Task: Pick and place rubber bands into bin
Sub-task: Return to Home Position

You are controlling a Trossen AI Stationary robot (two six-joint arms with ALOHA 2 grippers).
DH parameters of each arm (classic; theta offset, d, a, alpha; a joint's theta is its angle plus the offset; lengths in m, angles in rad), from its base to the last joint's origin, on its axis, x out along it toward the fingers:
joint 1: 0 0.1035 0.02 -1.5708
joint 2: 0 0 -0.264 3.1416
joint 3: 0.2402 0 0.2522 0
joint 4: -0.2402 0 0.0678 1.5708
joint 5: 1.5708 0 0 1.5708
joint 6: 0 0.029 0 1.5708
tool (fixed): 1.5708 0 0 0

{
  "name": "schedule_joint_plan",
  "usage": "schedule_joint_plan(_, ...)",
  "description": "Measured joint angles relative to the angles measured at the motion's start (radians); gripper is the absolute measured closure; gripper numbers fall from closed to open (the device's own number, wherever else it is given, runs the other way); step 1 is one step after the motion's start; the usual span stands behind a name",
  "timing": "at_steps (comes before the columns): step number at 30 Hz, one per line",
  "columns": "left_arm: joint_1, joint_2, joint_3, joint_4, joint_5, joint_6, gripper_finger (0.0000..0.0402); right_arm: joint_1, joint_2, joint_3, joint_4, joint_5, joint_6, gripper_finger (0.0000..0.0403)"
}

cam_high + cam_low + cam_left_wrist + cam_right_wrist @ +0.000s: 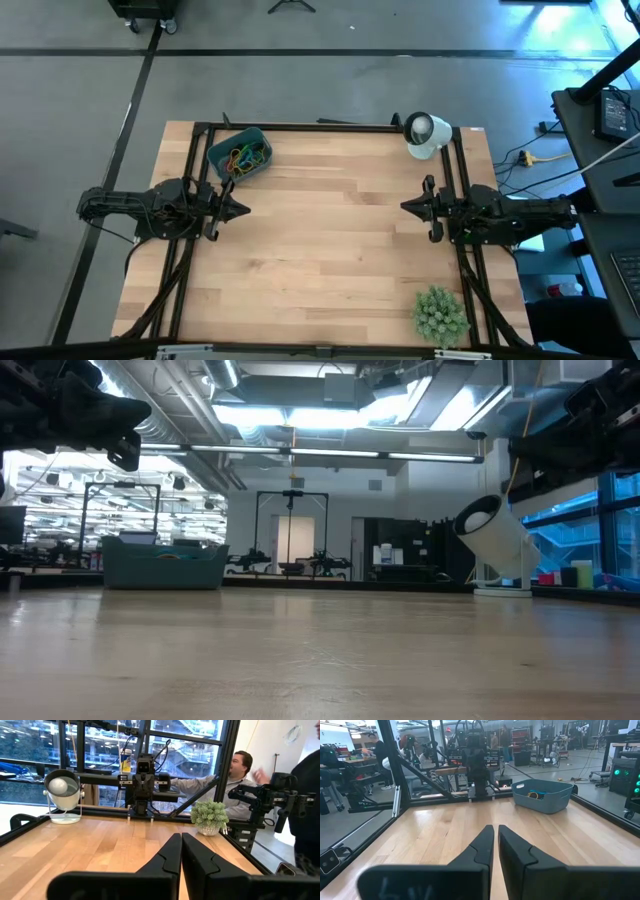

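The teal bin [240, 153] stands on the table's far left part, by the left arm. Inside it lie rubber bands [246, 156] in green, red, yellow and orange; in the right wrist view the bin [542, 795] shows a few bands [536, 795] over its rim. My left gripper [243, 209] hangs shut at the table's left edge, above the wood, pointing toward the right side. My right gripper [406, 207] hangs at the right edge and points toward the left side, its fingers [496, 840] nearly together with a thin slit between them. Neither holds anything.
A white round lamp-like object [426, 134] stands at the far right corner. A spiky green plant ball [440, 315] sits at the near right corner. Black frame rails [300, 127] run along the table's far and side edges. A person [235, 780] sits beyond the right side.
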Motion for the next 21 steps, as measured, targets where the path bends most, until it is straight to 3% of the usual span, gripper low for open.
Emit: schedule_joint_plan(21, 0.0, 0.0, 0.0, 0.0, 0.0, 0.0, 0.0391, 0.0, 0.0, 0.0, 0.0, 0.0, 0.0, 0.0372)
